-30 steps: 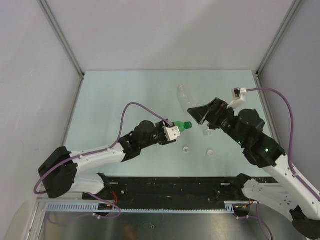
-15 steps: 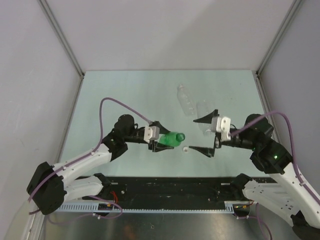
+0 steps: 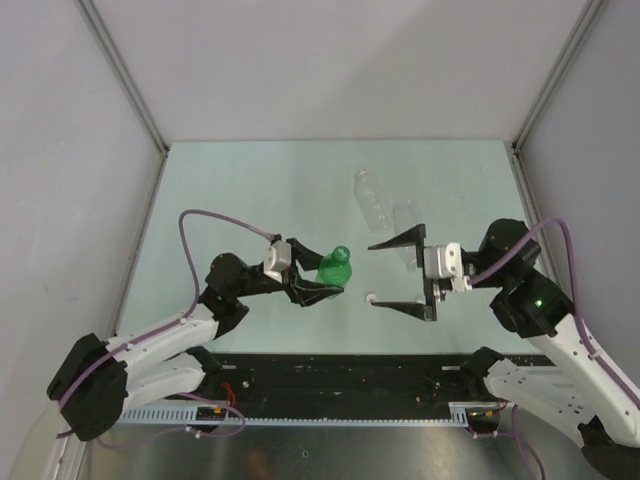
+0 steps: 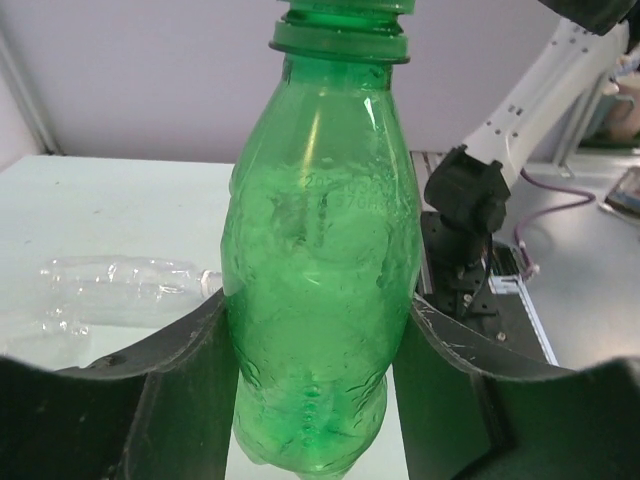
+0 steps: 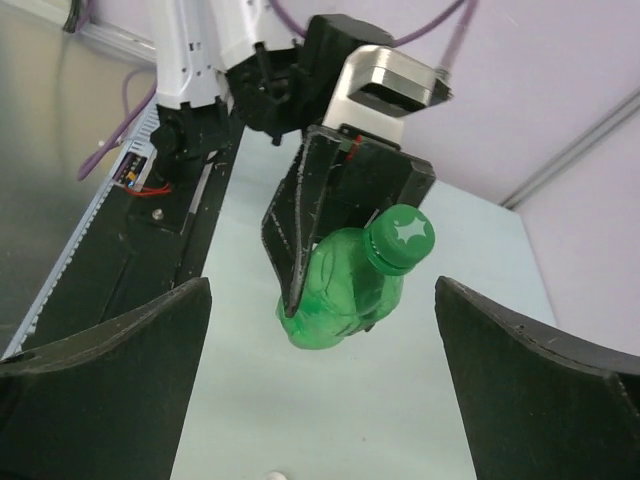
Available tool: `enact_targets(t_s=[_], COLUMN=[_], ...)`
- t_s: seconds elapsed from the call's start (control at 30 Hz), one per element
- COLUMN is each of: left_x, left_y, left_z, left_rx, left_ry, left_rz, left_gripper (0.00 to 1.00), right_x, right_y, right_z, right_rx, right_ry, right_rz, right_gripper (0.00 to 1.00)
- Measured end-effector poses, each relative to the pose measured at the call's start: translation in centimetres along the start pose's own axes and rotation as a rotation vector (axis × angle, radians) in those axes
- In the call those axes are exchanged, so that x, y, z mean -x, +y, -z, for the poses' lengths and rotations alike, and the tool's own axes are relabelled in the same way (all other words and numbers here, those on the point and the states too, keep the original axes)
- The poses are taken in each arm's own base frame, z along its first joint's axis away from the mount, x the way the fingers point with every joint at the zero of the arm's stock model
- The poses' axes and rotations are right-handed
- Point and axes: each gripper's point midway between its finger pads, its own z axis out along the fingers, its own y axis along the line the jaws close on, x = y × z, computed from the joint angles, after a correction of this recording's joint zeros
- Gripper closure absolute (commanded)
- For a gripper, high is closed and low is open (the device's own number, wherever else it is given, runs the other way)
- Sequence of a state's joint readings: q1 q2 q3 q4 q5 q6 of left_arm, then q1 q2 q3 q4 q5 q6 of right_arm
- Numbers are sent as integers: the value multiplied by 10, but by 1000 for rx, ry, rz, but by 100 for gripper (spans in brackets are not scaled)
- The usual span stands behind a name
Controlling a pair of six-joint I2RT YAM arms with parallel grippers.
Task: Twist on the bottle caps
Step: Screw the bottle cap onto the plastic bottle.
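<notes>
Pale-green table (image 3: 250,190): the left gripper (image 3: 322,284) pinches the green bottle (image 3: 335,268), its cap (image 5: 400,237) seated on the neck. Right of the bottle, the right gripper (image 3: 373,275) reaches in level, fingers spread wide. Tightening looks to be in hand; next, closing on that cap and twisting. Clear bottles (image 3: 372,198) lie beyond.

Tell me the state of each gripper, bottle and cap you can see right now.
left gripper: shut on the green bottle
right gripper: open, empty
green bottle: held, capped
green cap: on the green bottle's neck
far clear bottle: lying on its side
near clear bottle: lying on its side
white cap: loose on the table
</notes>
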State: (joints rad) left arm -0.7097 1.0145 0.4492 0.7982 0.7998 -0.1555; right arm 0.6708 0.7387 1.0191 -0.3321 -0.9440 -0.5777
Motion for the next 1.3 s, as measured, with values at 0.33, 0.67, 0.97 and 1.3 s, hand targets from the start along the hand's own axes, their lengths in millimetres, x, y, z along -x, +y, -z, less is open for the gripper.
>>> enact_targets(t_s=[0.33,0.67,0.97,1.3], left_x=[5,11,11,11], left_y=[0,-5,-9,-9], left_z=[12,16,16,16], left_rx=[80,75,51,49], left_ry=[-119,-155,-151,-151], left_rz=[40,7,2,1], left_gripper=[100,100,100,100], right_x=[-13,12,15,8], right_y=[-36,-18,-35,-42], right_z=[-27,-61,-67,-71], right_rx=[-103,-38,-158,-198], right_ry=[-9,-99,-118,-108], right_rz=[-229,-291,-387,-462], right_gripper=[8,17,30,38])
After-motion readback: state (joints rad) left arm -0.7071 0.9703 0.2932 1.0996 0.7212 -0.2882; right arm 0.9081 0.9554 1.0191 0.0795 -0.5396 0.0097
